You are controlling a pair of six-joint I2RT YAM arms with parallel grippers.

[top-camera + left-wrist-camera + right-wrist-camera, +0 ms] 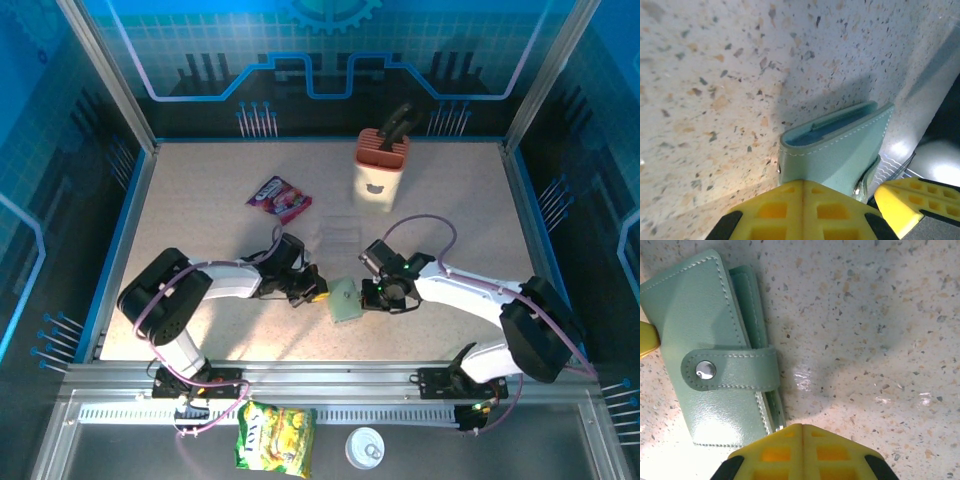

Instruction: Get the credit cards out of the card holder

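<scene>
Centrally, speckled worktop (200,200) is occupied: beige knife block (380,172) stood at far side, snack packet (279,197) laid left of it, clear box (338,236) placed nearer, between them. Card holder (345,300) is laid near middle, folded, strap (730,369) snapped, flanked by both arms. Left gripper (802,187) is pressed closed, tips at holder's edge. Right gripper (803,430) is likewise closed, nothing pinched.

Bright overhead light; soft shadows, small glare patches.
</scene>
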